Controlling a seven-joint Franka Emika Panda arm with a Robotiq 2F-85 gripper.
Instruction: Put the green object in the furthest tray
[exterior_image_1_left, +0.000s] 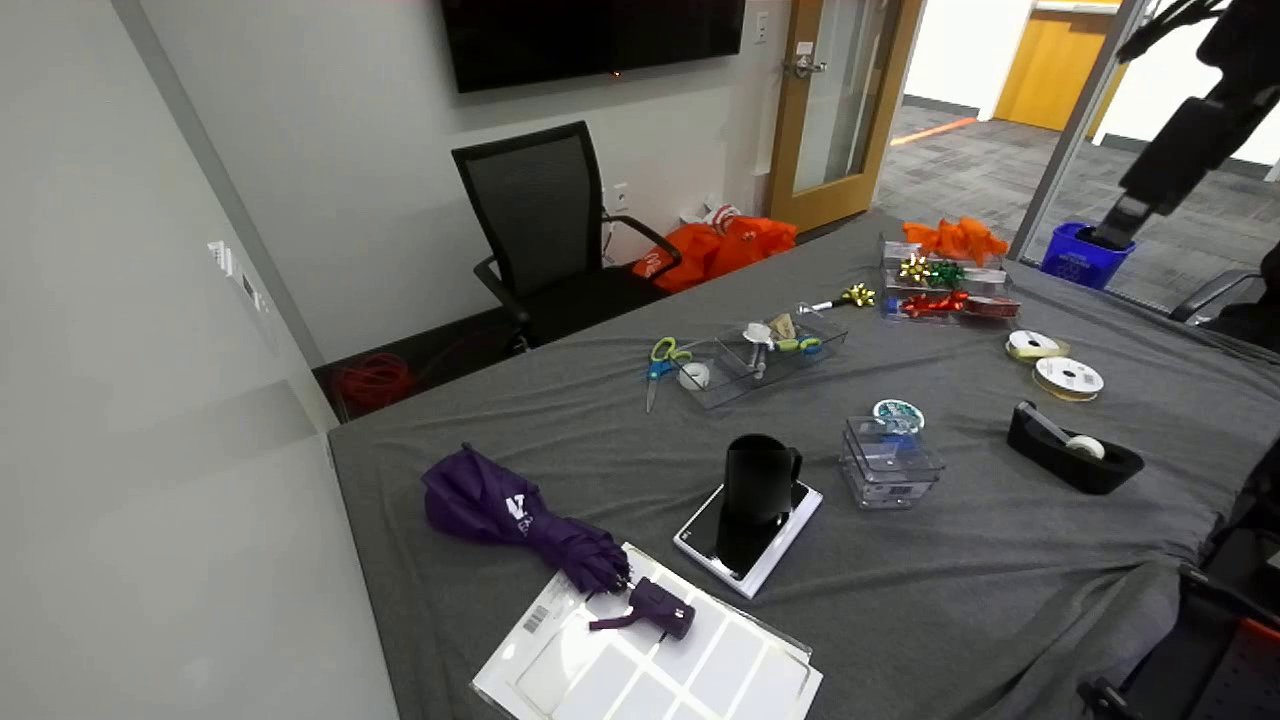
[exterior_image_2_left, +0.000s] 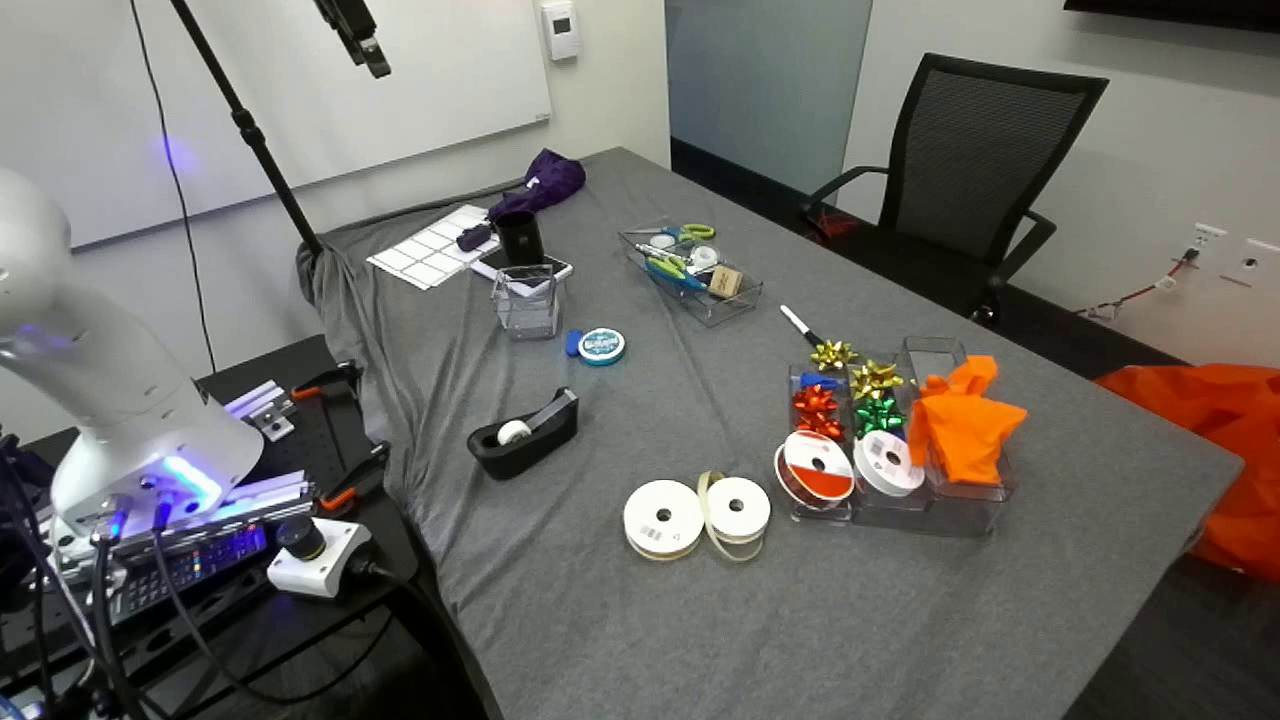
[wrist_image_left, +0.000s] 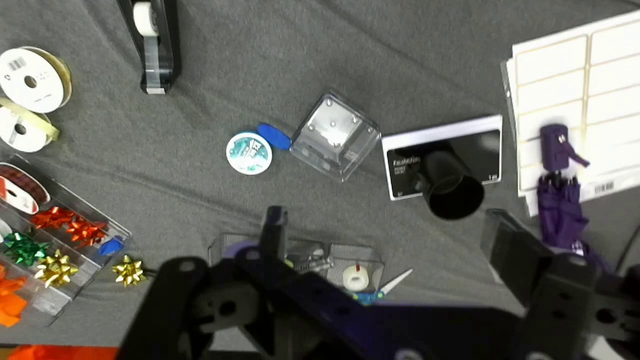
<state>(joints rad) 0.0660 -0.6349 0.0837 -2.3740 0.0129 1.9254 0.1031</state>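
The green object, a shiny green bow, lies in the middle clear tray in both exterior views (exterior_image_1_left: 898, 414) (exterior_image_2_left: 602, 346) and in the wrist view (wrist_image_left: 249, 154). A small blue item (wrist_image_left: 274, 136) lies beside a flat round teal thing on the grey cloth. Clear trays stand side by side with bows and ribbon spools. The one with orange cloth has a bare rim (exterior_image_2_left: 935, 352) and lies farthest from the robot base. My gripper (wrist_image_left: 387, 217) is open and empty, high above the table. It also shows at the top of both exterior views (exterior_image_1_left: 1115, 225) (exterior_image_2_left: 375, 62).
A stacked clear box (wrist_image_left: 335, 135) stands close to the flat round teal thing. A black mug (wrist_image_left: 445, 185) stands on a black-and-white box. A black tape dispenser (exterior_image_2_left: 525, 435) and white ribbon spools (exterior_image_2_left: 664, 515) lie nearby. Another clear tray (exterior_image_2_left: 700, 315) holds scissors and tape. A purple umbrella (exterior_image_1_left: 490, 510) lies by label sheets.
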